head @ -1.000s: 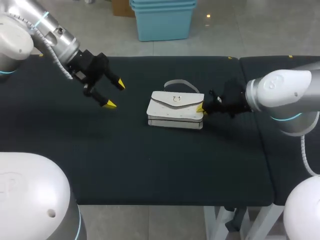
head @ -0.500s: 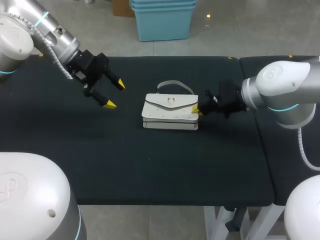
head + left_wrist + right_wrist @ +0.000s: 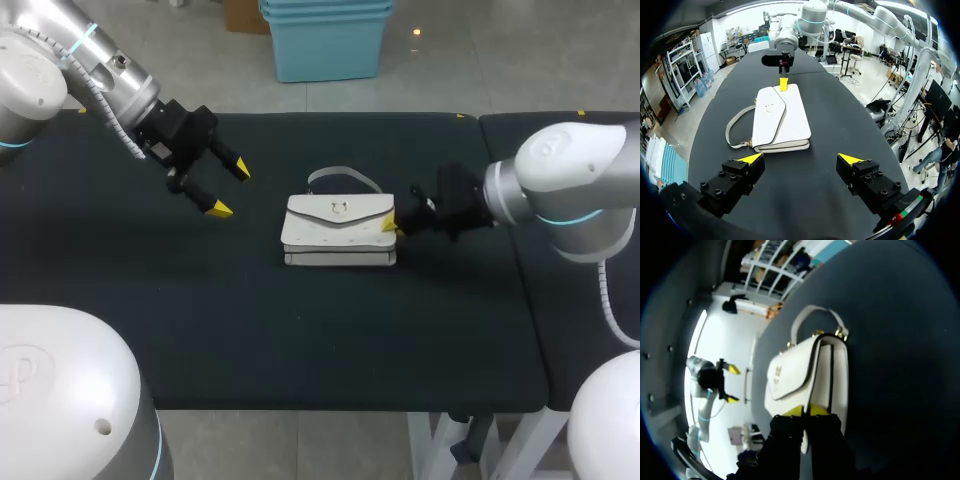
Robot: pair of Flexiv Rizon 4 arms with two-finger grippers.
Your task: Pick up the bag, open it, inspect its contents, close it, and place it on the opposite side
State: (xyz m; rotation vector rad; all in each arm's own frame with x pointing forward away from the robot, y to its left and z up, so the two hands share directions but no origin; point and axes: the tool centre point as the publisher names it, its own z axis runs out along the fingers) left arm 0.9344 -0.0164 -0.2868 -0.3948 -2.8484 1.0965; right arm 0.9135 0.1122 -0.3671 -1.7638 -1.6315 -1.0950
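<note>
White leather-look flap handbag (image 3: 338, 230) lies flat mid-frame on the black table (image 3: 300, 340). Right gripper (image 3: 392, 224) is pinched on its right end. Left gripper (image 3: 231, 190), upper left, is spread and empty. You're likely finishing repositioning the bag. Next, release it on the table and bring the left gripper to the flap.

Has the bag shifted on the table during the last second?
Yes. The bag slid leftward, away from the table seam and toward the left gripper.

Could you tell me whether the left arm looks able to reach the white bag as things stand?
Probably yes. The left tool is open, with the bag lying ahead of it and only bare table between them. The right tool holds the bag's far end, away from that approach.
</note>
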